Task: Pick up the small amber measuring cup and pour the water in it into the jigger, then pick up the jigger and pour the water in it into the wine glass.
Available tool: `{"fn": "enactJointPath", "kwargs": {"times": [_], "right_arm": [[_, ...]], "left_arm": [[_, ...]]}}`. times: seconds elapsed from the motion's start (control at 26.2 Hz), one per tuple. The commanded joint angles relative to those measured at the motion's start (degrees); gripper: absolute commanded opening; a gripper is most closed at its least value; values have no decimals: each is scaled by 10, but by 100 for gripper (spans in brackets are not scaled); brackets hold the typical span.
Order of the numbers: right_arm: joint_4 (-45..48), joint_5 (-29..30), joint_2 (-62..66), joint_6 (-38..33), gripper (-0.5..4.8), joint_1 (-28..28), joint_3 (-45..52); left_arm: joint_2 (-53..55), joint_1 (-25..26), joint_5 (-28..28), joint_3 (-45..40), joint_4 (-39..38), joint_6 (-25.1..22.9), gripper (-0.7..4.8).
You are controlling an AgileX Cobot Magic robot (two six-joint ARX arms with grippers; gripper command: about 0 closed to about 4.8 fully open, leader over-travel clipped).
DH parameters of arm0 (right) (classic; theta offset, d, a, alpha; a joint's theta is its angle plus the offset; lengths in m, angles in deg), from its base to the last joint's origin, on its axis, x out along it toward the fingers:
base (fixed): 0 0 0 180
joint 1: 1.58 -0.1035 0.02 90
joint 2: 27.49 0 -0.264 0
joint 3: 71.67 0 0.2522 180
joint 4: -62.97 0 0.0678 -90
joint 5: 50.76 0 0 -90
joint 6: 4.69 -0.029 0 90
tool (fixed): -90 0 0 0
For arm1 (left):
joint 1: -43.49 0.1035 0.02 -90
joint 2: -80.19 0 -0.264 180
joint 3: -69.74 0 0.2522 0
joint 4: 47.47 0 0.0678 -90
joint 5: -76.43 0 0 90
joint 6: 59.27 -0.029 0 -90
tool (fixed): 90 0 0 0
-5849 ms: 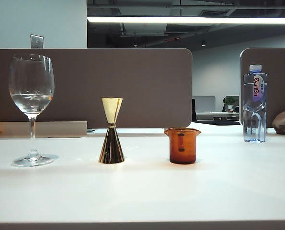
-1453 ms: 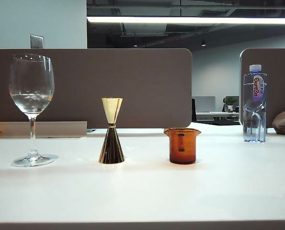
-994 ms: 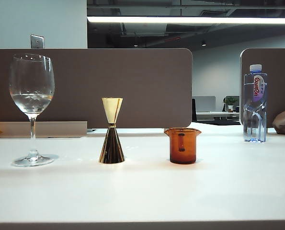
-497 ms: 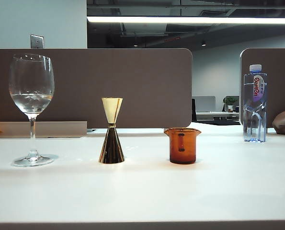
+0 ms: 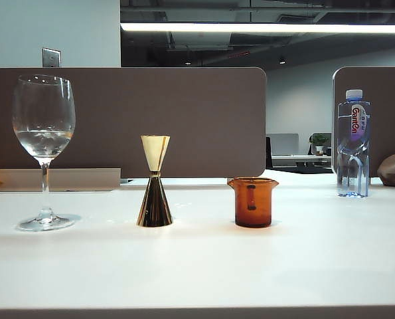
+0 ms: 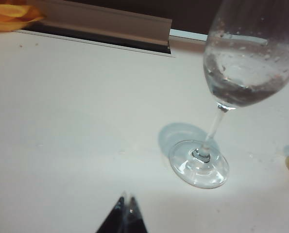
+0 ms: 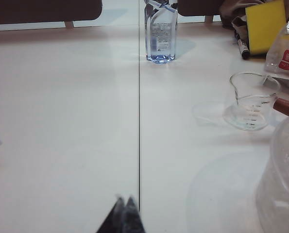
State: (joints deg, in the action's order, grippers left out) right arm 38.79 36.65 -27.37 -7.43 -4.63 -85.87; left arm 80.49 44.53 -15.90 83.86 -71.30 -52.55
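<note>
In the exterior view the wine glass point(image 5: 44, 133) stands at the left with clear water point(image 5: 44, 141) low in its bowl. The gold jigger point(image 5: 155, 193) stands in the middle. The small amber measuring cup point(image 5: 252, 203) stands to its right, and its contents cannot be made out. Neither arm appears in that view. The left wrist view has my left gripper point(image 6: 126, 200) shut and empty over bare table, a short way from the wine glass point(image 6: 217, 121). My right gripper point(image 7: 124, 200) is shut and empty beside a table seam, far from the task vessels.
A water bottle point(image 5: 353, 143) stands at the back right, with brown partition panels point(image 5: 184, 119) behind the table. The right wrist view shows that bottle point(image 7: 160, 34), a clear measuring cup point(image 7: 251, 99), a yellow sponge point(image 7: 264, 24) and a clear plastic container point(image 7: 285, 194).
</note>
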Motion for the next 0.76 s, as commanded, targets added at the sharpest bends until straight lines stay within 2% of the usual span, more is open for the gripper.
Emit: {"fn": "enactJointPath", "kwargs": {"times": [0.04,0.76], "right_arm": [[3,0,0,-2,-5,0,4],[3,0,0,-2,-5,0,4]], "left_arm": [[0,0,-3,1,-2,-65,-2],[0,2,-15,1,-1,-67,-2]]}}
